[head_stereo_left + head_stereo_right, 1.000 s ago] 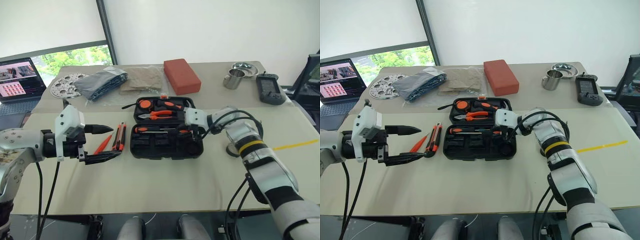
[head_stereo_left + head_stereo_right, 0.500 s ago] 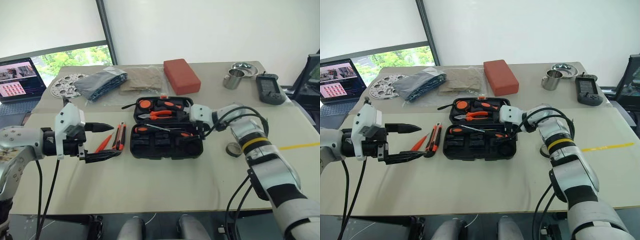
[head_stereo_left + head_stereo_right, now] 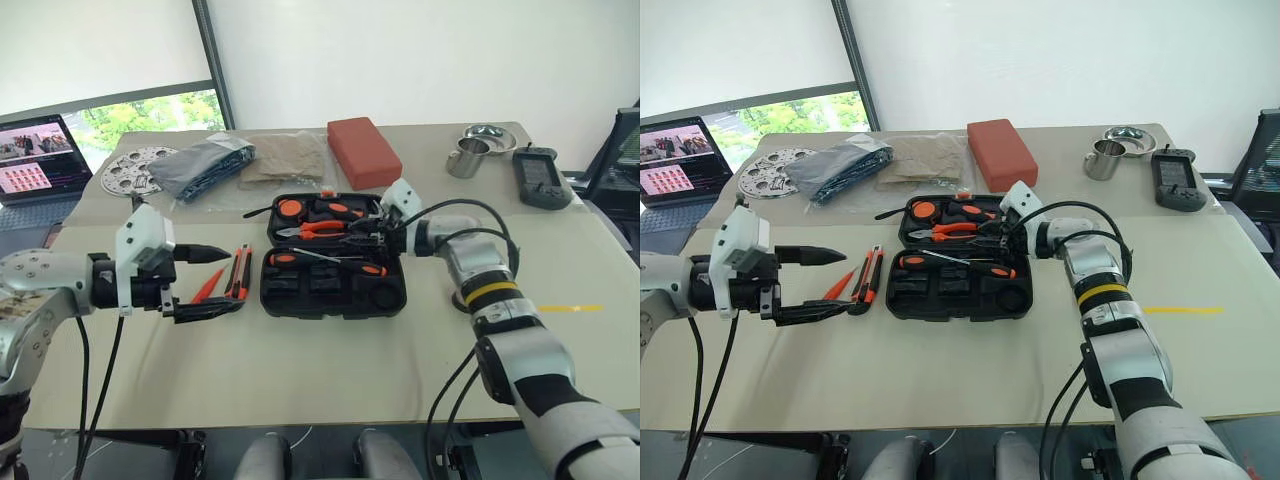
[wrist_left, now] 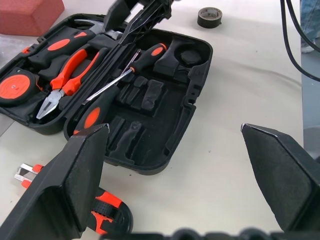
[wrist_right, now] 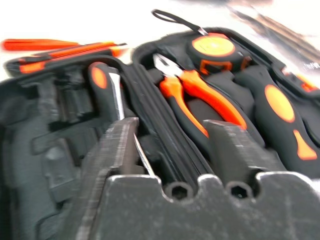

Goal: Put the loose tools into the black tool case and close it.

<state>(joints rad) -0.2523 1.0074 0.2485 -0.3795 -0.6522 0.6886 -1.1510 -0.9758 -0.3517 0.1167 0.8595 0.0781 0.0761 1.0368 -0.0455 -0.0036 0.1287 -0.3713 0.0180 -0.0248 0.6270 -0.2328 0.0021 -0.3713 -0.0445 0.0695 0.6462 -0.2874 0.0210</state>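
The black tool case [image 3: 333, 257] lies open mid-surface [image 3: 300, 370], two screwdrivers [image 4: 120, 80] crossed inside it. At its 3 o'clock edge the right pincer [image 3: 365, 230] hovers, fingers slightly apart, pinching nothing. At 9 o'clock lie the utility knife [image 3: 239, 274] and slim orange tool [image 3: 206, 287], beside the wide-spread left pincer [image 3: 208, 283].

Black tool case [image 3: 333, 265] lies open – orange utility knife [image 3: 238, 274] just beside it.
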